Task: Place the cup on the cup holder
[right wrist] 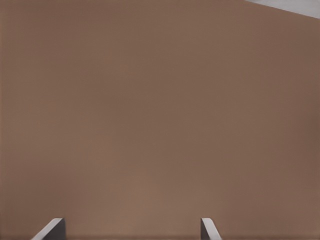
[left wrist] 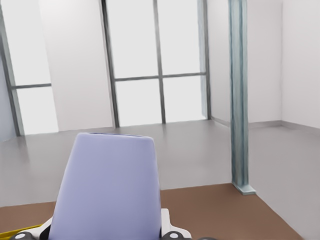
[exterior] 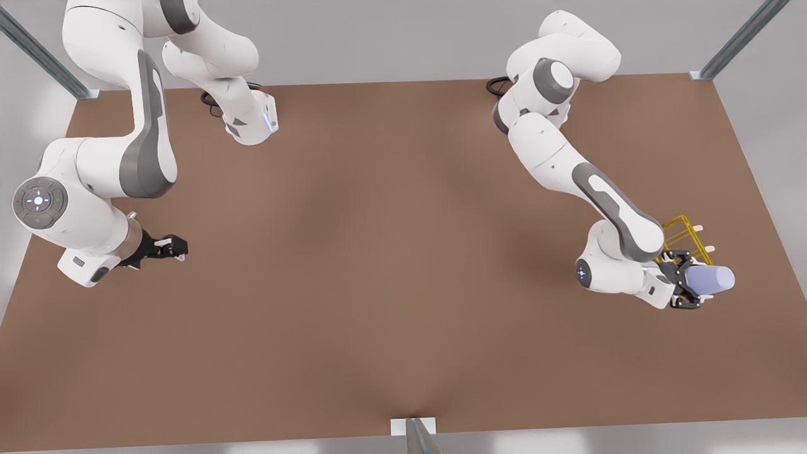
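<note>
Brown table (exterior: 378, 284), grey room, steel posts (left wrist: 239, 95)

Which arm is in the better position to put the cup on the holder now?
The left: its gripper already holds the cup beside the cup holder. The right gripper waits open, far across the table.

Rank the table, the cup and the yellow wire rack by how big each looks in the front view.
1. Table, by far the largest.
2. Rack, though the arm hides part of it.
3. Cup, held in the left claw; it looks only slightly smaller than the rack's visible part, so that order is unsure.
</note>
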